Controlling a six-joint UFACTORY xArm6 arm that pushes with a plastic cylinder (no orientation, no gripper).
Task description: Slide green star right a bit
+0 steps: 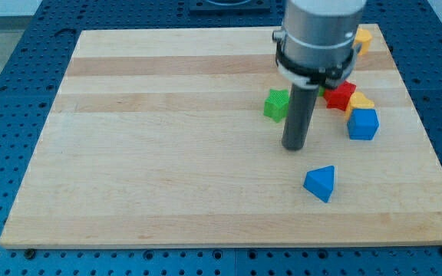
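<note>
1. Nearest the camera lies the blue triangular block point(320, 183), toward the view's bottom right of the wooden table point(167, 169), well apart from the rest.
2. There are no jaws on this arm, so nothing is apart, together or clamped; it ends in a dark rod, and my tip point(294, 147) rests on the table.
3. The green star point(277, 104) sits right of the table's middle, partly hidden behind the rod. It lies just up and to the view's left of my tip, close beside the rod.
4. That is the relation that matters: my tip stands on the star's lower right, the wrong side for a rightward push. I judge it must get round to the star's left first.
5. The star has no clear long axis, and its heading cannot be made out.
6. To the view's right, a red block point(341, 95), a yellow block point(361, 102) and a blue cube point(364, 123) cluster near the star's path; another yellow block point(363, 38) sits at the top.
</note>
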